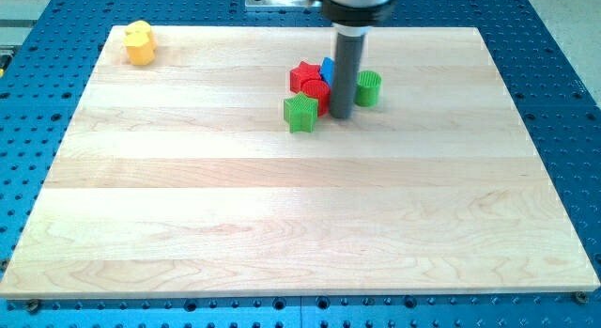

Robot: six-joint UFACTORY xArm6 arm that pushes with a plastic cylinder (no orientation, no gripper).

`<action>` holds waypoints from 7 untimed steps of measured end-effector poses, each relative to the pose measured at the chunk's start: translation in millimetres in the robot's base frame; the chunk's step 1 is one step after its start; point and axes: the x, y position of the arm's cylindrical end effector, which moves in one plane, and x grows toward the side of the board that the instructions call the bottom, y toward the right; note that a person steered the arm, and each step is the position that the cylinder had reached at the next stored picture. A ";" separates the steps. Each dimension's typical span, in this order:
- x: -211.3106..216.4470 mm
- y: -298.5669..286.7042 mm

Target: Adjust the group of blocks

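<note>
Item 1. Tabletop (282,234): one pale wooden board, resting on a blue perforated base (563,102).

Item 2. Yellow blocks (139,42): two, shape hard to make out, lay together near the tabletop's top-left corner, well apart from all the others.

Item 3. Group of blocks: five pieces, clustered near the top edge, slightly right of its middle. Counted left to right:
- green star-shaped block (300,113): one, at the group's lower left, touching the red pieces.
- red star-shaped block (305,77): one, at the group's upper left.
- second red block (318,93): one, shape unclear, partly hidden behind the rod.
- blue block (327,69): one, only a sliver showed beside the rod; shape could not be told.
- green round block (368,88): one, ribbed cylinder, just right of the rod.

Colour tally: two red, two green, one blue, two yellow; seven in all.

Item 4. End effector: one straight dark rod with no jaws to open or close, holding nothing. My tip (341,117) stood within the group, between the second red block and the green round block, just right of the green star-shaped block.
</note>
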 end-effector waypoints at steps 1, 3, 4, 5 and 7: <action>50.2 -25.4; 81.2 -151.5; 68.4 -90.5; 49.7 -32.7; 50.8 -41.3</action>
